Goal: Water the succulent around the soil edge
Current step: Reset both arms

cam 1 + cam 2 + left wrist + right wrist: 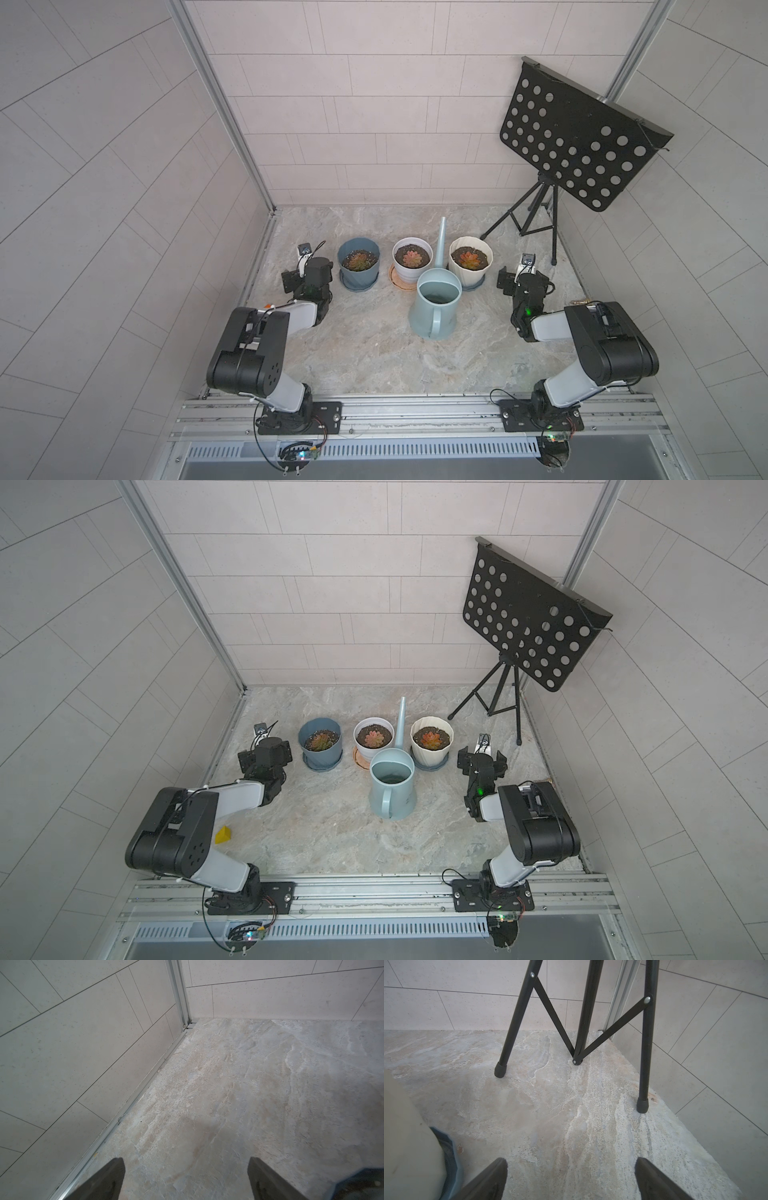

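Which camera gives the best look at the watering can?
The top views: both show the whole watering can, upright, with its handle, open mouth and long spout. Neither wrist view shows any of it.

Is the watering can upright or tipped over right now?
Upright: in both top views the can stands on its base, open mouth facing up, spout slanting upward.

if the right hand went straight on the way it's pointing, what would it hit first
Most likely the black music stand's tripod. In the right wrist view, only bare tabletop lies between the open right hand and the stand's centre post, so nothing nearer blocks it. Depth is uncertain.
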### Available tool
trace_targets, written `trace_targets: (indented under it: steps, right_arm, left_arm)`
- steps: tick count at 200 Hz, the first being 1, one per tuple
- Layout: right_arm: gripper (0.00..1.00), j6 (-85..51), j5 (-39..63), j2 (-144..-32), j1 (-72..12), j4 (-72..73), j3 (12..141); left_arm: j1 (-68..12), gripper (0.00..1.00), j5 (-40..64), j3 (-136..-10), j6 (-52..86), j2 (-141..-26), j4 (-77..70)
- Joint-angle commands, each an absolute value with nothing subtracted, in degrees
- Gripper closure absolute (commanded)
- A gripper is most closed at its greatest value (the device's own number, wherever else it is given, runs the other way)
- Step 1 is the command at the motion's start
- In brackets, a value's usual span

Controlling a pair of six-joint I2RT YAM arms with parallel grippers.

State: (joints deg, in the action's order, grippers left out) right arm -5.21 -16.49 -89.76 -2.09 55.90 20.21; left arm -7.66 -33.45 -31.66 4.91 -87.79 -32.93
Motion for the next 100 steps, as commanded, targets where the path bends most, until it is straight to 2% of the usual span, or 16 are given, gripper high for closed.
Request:
trace_targets:
  steps: [1, 45, 58, 72, 92, 100]
  right_arm:
    - [0.00, -5.88, -16.87, -89.56, -1.91, 55.67, 20.08]
    - [0.00, -5.73, -16.88, -89.65, -1.90, 55.79, 20.13]
    - [0.00, -5.78, -16.88, -89.65, -1.93, 55.85, 20.08]
    - [0.00, -5.71, -16.88, -89.72, -1.88, 55.81, 20.10]
    - [0.00, -5.31, -15.94, -89.73, -1.85, 55.89, 20.12]
    - [0.00, -4.69, -14.22, -89.74, -1.90, 55.98, 20.11]
  left_arm:
    - [-8.79, 0.00, -33.14, -28.78, 2.82, -86.82, -36.30]
    - [-9.71, 0.00, -24.87, -23.63, -1.66, -85.39, -44.42]
    - [-8.37, 0.00, -19.75, -19.78, -1.73, -86.73, -51.15]
    - [-8.71, 0.00, -20.59, -17.77, -3.20, -91.19, -62.83]
    - [-8.43, 0.00, -19.47, -20.40, -2.21, -86.45, -50.04]
    - [-7.88, 0.00, -19.28, -20.23, -1.80, -87.64, -52.13]
